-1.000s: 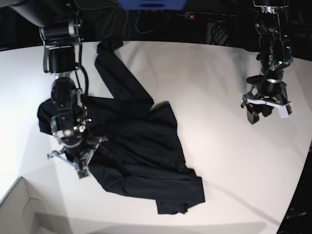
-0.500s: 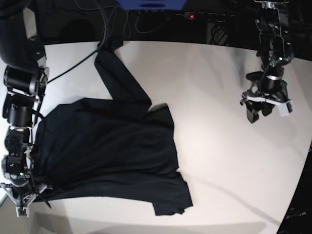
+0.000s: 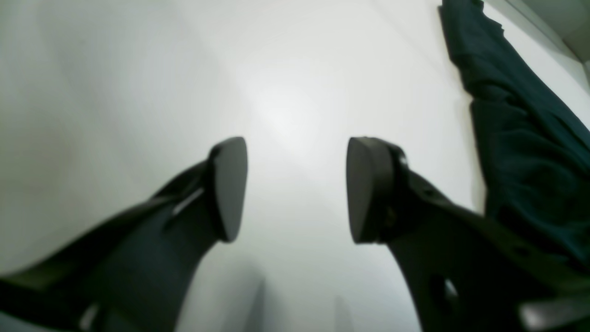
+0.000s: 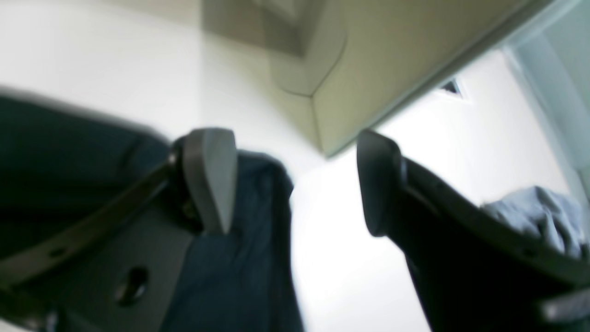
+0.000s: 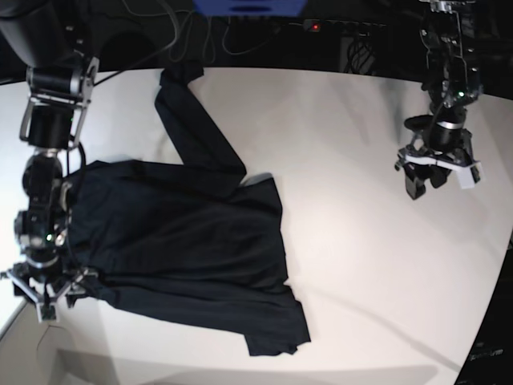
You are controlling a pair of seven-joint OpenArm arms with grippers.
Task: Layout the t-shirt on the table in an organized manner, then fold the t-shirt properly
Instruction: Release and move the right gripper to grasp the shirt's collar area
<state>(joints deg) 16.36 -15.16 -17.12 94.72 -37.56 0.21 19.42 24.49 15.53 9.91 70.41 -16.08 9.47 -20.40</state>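
Note:
The black t-shirt (image 5: 184,241) lies spread on the left half of the white table (image 5: 353,265), wrinkled, with one long strip reaching to the far edge. At the shirt's left front edge my right gripper (image 5: 48,298) hangs open. In the right wrist view, the right gripper (image 4: 295,180) has cloth (image 4: 239,240) lying loose under its left finger, not pinched. My left gripper (image 5: 437,180) hovers open over bare table at the right, well away from the shirt. In the left wrist view, nothing is between the left gripper's (image 3: 295,189) jaws, and the shirt (image 3: 521,138) is off to the side.
A pale cardboard box corner (image 4: 368,69) sits just past the table's left front edge, close to the right gripper. A grey-blue cloth (image 4: 539,216) shows beyond it. Cables and a blue object (image 5: 248,6) run along the dark back edge.
The right gripper pulled the shirt's edge left and forward, spreading the cloth wider, then opened and let it go. The left arm stayed where it was.

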